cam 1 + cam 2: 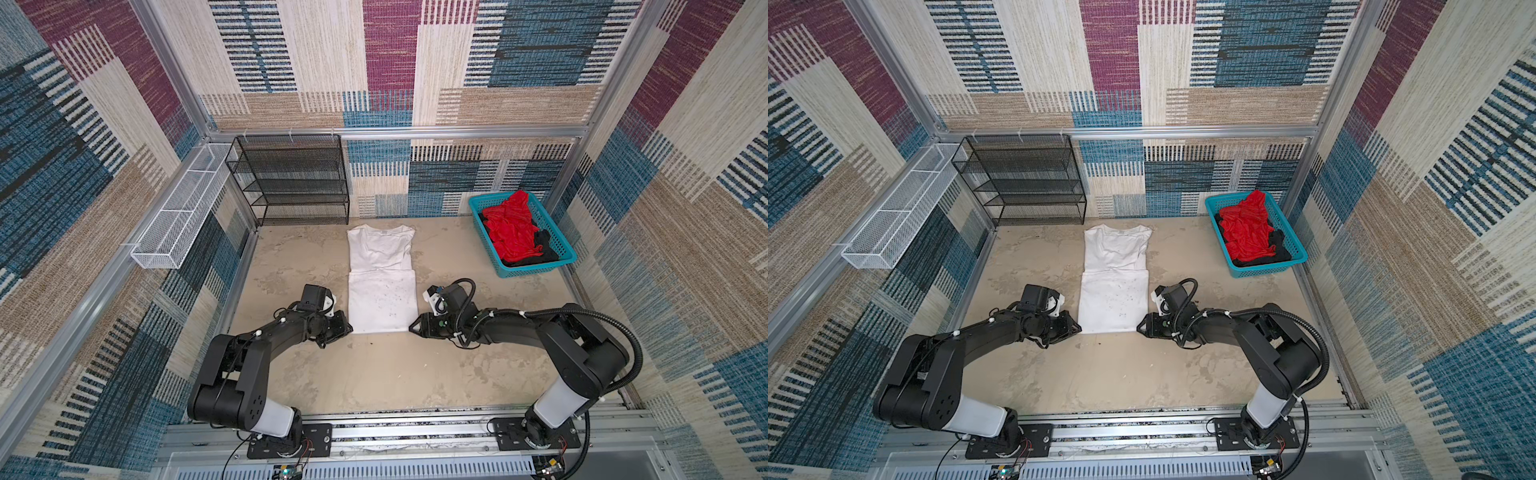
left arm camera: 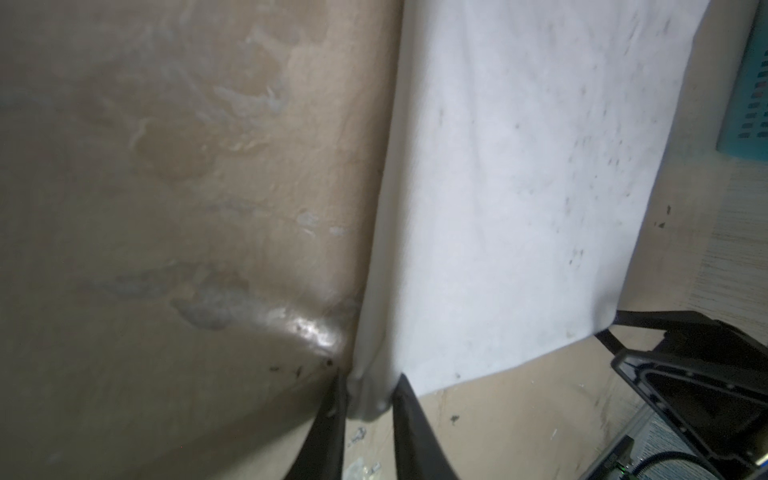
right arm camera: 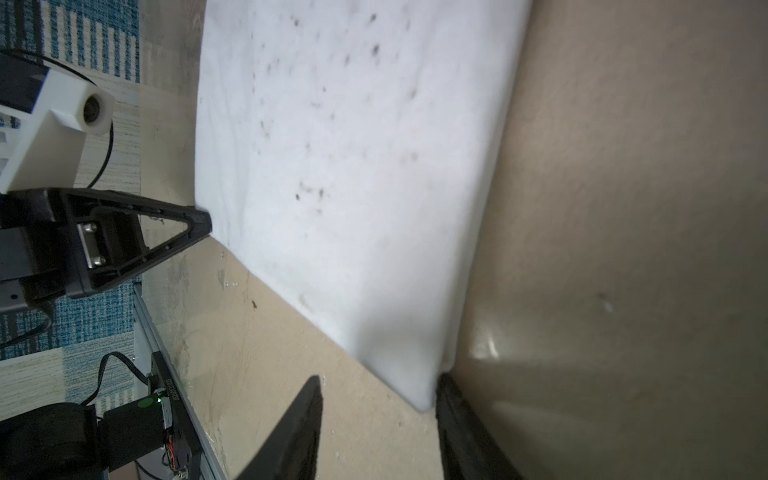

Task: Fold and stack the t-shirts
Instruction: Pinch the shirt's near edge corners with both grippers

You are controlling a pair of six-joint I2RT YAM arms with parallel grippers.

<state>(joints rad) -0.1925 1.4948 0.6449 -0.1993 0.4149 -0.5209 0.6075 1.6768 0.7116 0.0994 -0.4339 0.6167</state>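
Left pincer pinching bunched corner, soft white t-shirt, right pincer agape

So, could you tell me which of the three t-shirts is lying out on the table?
The white t-shirt, partly folded; the red t-shirt and black t-shirt lie crumpled in the turquoise basket.

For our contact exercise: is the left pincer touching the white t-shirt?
Touching. The left wrist view shows the white t-shirt corner bunched between fingers of the left pincer.
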